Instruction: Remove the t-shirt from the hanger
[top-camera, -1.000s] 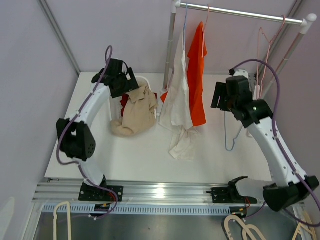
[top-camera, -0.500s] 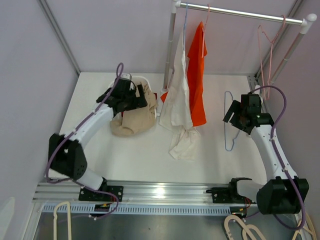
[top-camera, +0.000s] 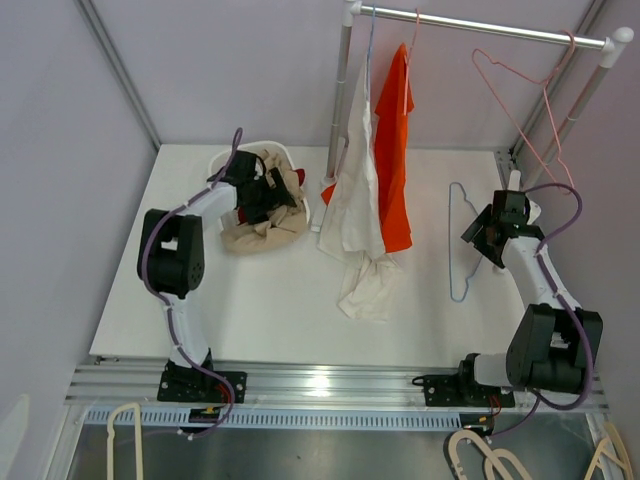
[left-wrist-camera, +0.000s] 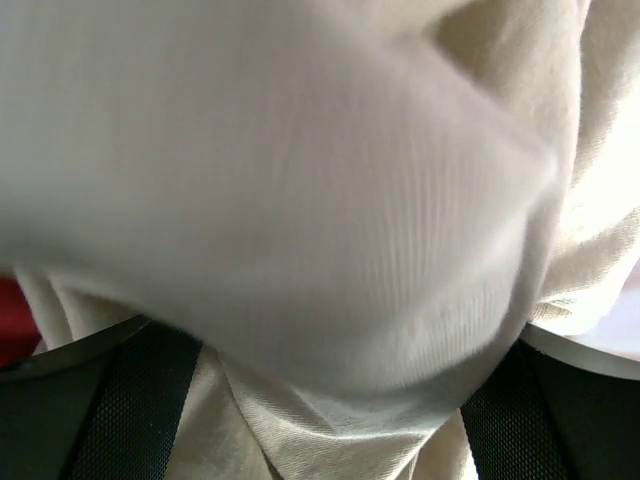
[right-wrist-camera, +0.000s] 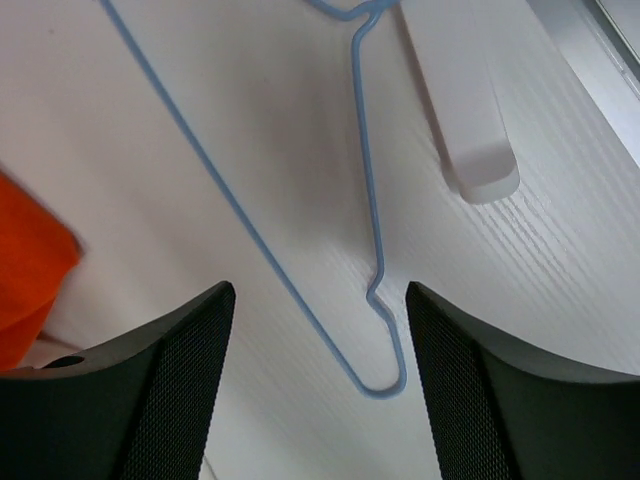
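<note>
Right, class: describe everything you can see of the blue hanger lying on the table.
The blue hanger is thin wire, bent into a triangular loop with a hook, carrying no garment. It lies flat on the white table, right of the hanging orange shirt. The right gripper hovers open above one end, not gripping it.

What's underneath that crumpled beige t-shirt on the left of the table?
A white basket, only its rim showing behind the crumpled beige t-shirt, and a bit of red cloth at the edge. The basket's inside is hidden by the shirt and the left gripper pressed into it.
</note>
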